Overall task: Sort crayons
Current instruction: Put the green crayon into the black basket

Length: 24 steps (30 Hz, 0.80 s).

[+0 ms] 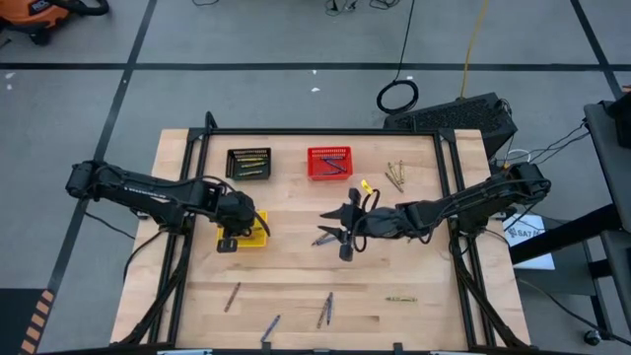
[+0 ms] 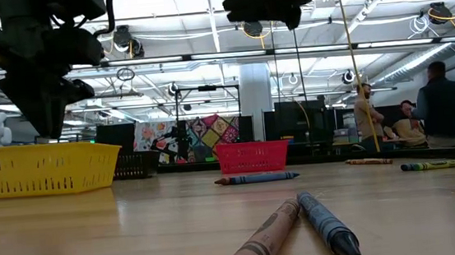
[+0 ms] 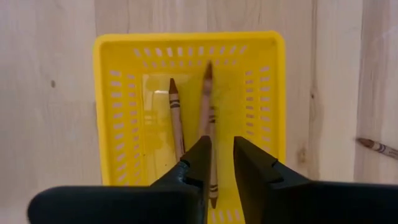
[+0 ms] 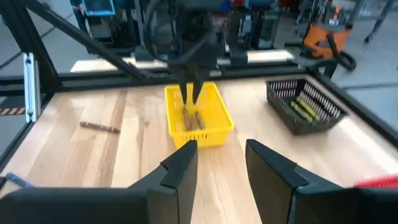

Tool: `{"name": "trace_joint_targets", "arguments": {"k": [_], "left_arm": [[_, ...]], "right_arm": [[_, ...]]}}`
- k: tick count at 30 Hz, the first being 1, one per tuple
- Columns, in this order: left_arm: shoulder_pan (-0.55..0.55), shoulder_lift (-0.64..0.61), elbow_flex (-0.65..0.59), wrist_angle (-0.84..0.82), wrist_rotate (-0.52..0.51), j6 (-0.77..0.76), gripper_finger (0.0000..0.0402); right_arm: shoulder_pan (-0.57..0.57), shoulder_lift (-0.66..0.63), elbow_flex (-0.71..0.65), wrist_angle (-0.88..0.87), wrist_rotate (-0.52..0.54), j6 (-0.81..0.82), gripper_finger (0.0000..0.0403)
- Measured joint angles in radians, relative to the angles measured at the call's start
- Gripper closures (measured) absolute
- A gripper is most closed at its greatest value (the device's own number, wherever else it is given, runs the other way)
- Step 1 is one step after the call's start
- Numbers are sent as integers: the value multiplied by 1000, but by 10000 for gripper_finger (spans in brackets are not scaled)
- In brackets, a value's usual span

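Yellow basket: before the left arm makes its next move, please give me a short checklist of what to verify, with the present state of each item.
1. Left pincer is open: ok; a gap shows between its fingers in the left wrist view.
2. Left pincer holds nothing: cannot tell; one brown crayon runs down between the fingers.
3. Brown crayons are inside the yellow basket: ok; another brown crayon lies on its floor.
4. Left pincer is above the yellow basket, not beside it: ok.
5. Right pincer is open and empty: ok.
6. Crayons remain on the table: ok; a blue crayon lies near the front edge.
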Motion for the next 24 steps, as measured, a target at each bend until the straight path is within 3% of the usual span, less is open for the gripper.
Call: {"name": "trace_joint_targets", "arguments": {"k": [7,14,20,24], "left_arm": [[0,0,0,4,0,-4,331],[0,0,0,48,0,-104,331],[0,0,0,71,4,-104,331],[-5,0,16,70,11,-103,331]], "right_arm": [[5,0,0,-80,-3,46,280],[-23,27,0,-209,-149,52,280],[-52,86,0,-245,-151,75,280],[-58,90,0,-415,-115,200,280]]}}
